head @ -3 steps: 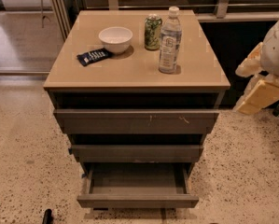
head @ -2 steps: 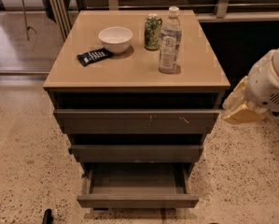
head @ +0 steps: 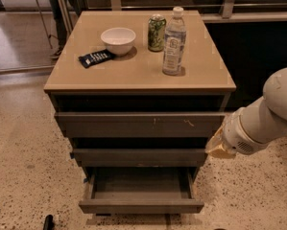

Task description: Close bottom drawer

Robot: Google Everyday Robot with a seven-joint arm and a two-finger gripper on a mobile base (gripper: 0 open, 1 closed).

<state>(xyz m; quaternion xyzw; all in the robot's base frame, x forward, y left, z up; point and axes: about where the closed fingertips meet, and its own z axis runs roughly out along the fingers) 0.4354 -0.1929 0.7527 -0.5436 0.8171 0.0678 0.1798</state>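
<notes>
The bottom drawer is the lowest of three dark grey-brown drawers in the cabinet. It is pulled out, and its shallow inside shows nothing in it. Above it sit the middle drawer and the wide top drawer front with pale scratches. My white arm reaches in from the right. The gripper is at its end, beside the cabinet's right edge at the height of the middle drawer, above and to the right of the bottom drawer.
On the tan cabinet top stand a white bowl, a green can, a clear water bottle and a dark snack packet. Speckled floor lies around the cabinet. A railing and dark wall stand behind.
My arm has come down and leftward, from beside the cabinet top to beside the middle drawer. The drawers and tabletop objects have not moved.
</notes>
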